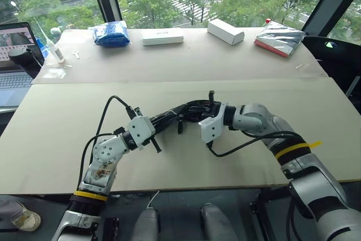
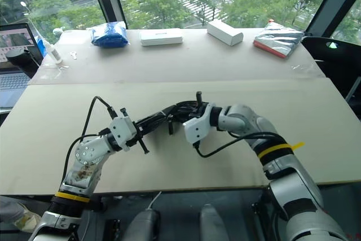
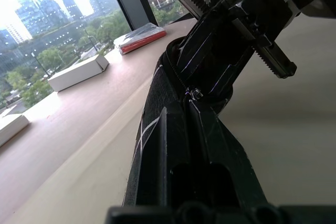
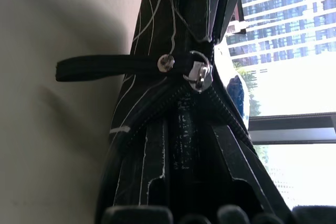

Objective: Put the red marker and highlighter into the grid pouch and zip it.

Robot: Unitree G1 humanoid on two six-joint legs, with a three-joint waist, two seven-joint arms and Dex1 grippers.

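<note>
Beige table (image 1: pixel 169 88) with blue bag (image 1: pixel 111 33), two white boxes (image 1: pixel 162 38) (image 1: pixel 225 31), silver-red packet (image 1: pixel 279 38) along far edge.

A beige table (image 1: pixel 169 91) stands before tall windows overlooking trees. Along its far edge lie a blue bag (image 1: pixel 111 33), a flat white box (image 1: pixel 162 38), a second white box (image 1: pixel 225 31) and a silver-and-red packet (image 1: pixel 278 38). An open laptop (image 1: pixel 16 60) sits at the far left.

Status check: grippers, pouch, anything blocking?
Left gripper shut on grid pouch, held above table. Right gripper in pouch's open mouth, grip unclear. Nothing blocking.
</note>
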